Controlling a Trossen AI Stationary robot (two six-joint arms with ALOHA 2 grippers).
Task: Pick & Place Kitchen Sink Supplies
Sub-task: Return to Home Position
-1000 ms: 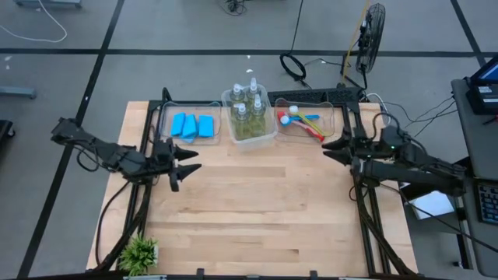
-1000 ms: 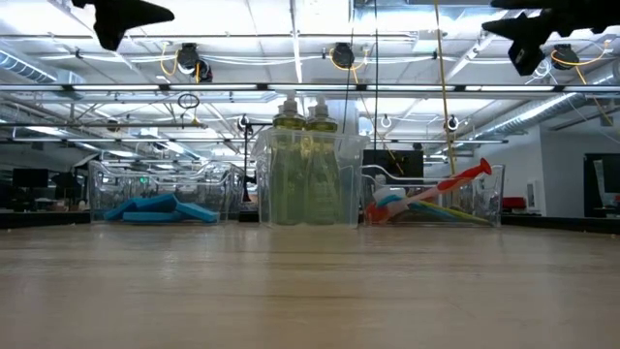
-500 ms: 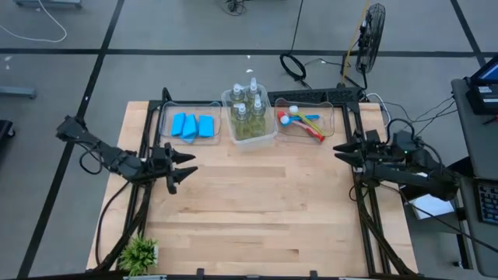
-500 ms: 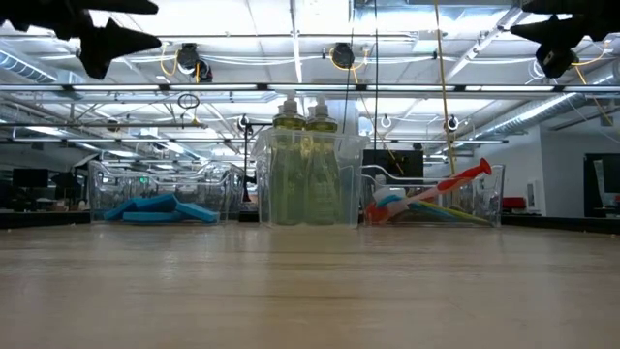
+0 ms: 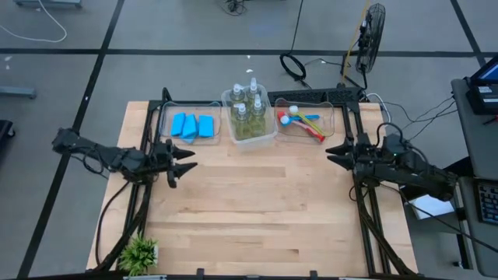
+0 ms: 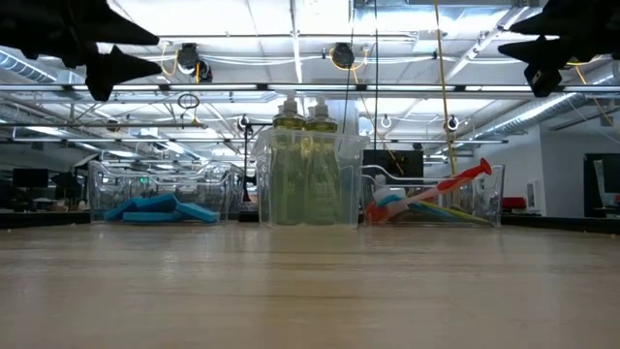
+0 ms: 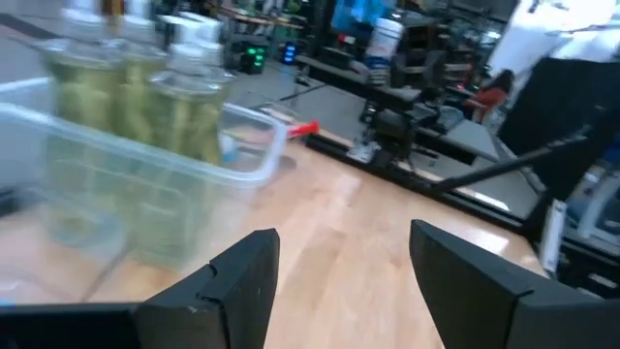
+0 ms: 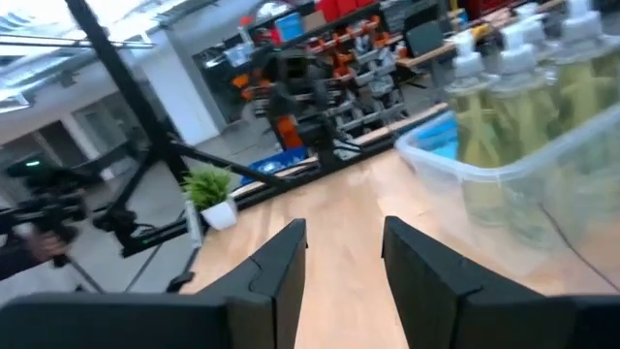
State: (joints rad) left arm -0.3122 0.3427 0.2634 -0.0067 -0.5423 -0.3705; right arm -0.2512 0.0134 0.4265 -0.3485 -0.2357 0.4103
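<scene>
While agape, left pincer (image 5: 187,163), right pincer (image 5: 331,154).

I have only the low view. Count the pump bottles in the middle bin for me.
Observer: Four pump bottles stand in it; the high view shows two behind the front pair.
Operator: Place the left gripper for me.
Observer: The left gripper hangs over the table's left side, on the near side of the sponge bin.
Operator: Now the right one.
Observer: The right gripper hangs over the right side, nearer than the brush bin.
</scene>
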